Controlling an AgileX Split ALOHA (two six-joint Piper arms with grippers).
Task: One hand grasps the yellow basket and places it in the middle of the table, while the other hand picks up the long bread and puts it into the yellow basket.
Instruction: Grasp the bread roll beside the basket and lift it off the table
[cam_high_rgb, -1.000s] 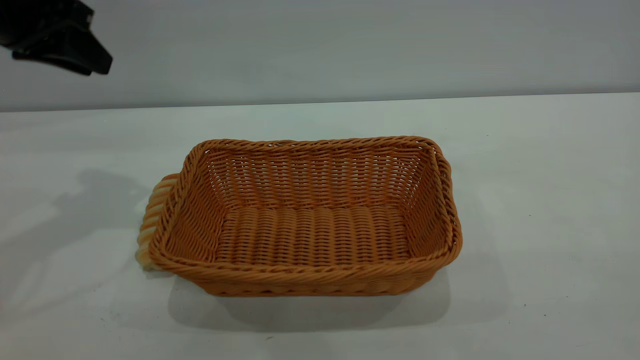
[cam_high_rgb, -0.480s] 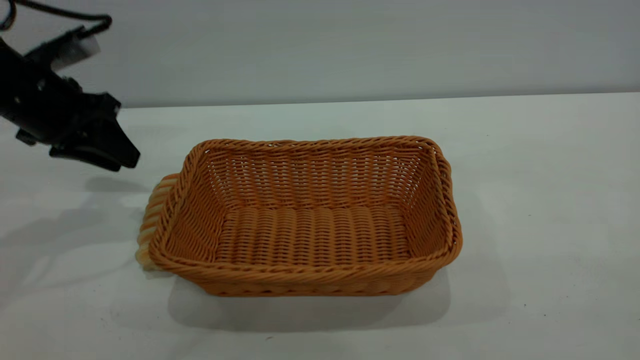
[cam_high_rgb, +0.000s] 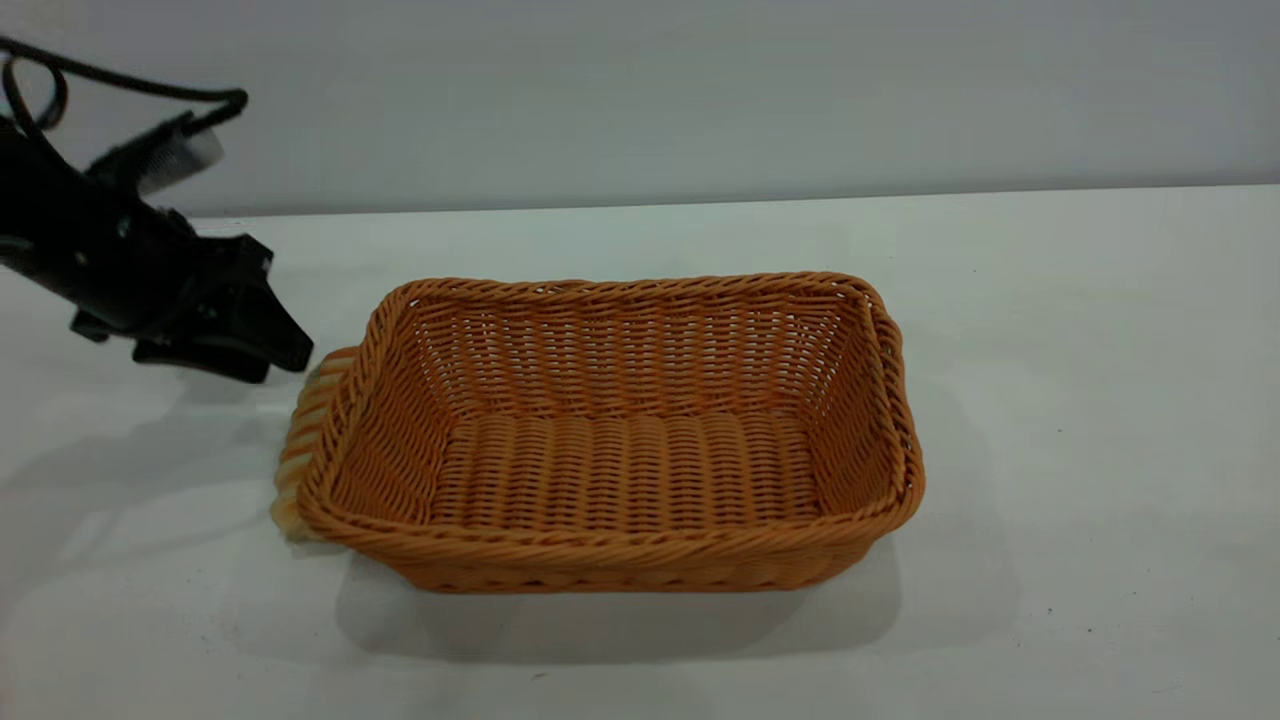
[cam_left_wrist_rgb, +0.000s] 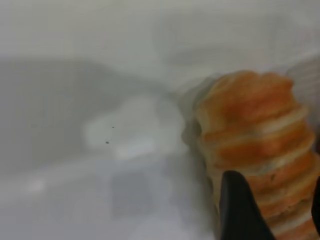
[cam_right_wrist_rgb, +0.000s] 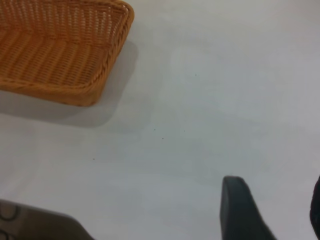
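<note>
The yellow basket (cam_high_rgb: 620, 548), an orange-tan wicker one, stands empty near the middle of the table (cam_high_rgb: 1080, 330). The long bread (cam_high_rgb: 303, 425), golden-orange with pale stripes, lies on the table against the basket's left wall, mostly hidden behind it. My left gripper (cam_high_rgb: 290, 358) is low at the bread's far end. In the left wrist view the bread (cam_left_wrist_rgb: 250, 130) fills the gap between the open fingers of that gripper (cam_left_wrist_rgb: 280, 200). My right gripper (cam_right_wrist_rgb: 277, 205) is open and empty above bare table, off to one side of the basket (cam_right_wrist_rgb: 107, 65); it is outside the exterior view.
The white table runs back to a grey wall. A black cable (cam_high_rgb: 120, 85) loops above the left arm. A dark edge (cam_right_wrist_rgb: 35, 225) shows at a corner of the right wrist view.
My left arm has come down and to the right from the upper left corner, and its gripper now reaches the bread's far end. The basket and bread have not moved.
</note>
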